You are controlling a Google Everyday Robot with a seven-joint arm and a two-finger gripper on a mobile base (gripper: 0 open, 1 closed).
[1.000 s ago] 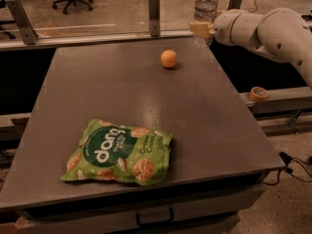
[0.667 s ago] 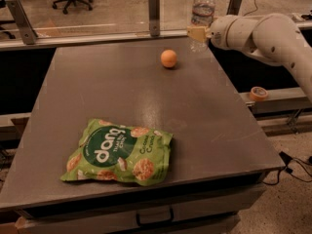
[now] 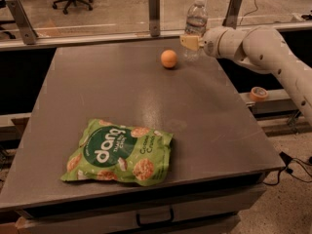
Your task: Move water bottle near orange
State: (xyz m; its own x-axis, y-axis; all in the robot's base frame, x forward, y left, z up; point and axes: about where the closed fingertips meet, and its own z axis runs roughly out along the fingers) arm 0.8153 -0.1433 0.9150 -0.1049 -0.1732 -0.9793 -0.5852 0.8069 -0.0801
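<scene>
Grey table [image 3: 122, 82], gripper [image 3: 191, 43] at far edge, jaws opening around upright water bottle [image 3: 196, 17], just beside orange [image 3: 168, 59].

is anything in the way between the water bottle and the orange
Nothing visible does. The hand is opening around the water bottle at the far side of the table, just right of the orange, with only bare surface between them. The green snack bag lies near the front, well clear.
</scene>
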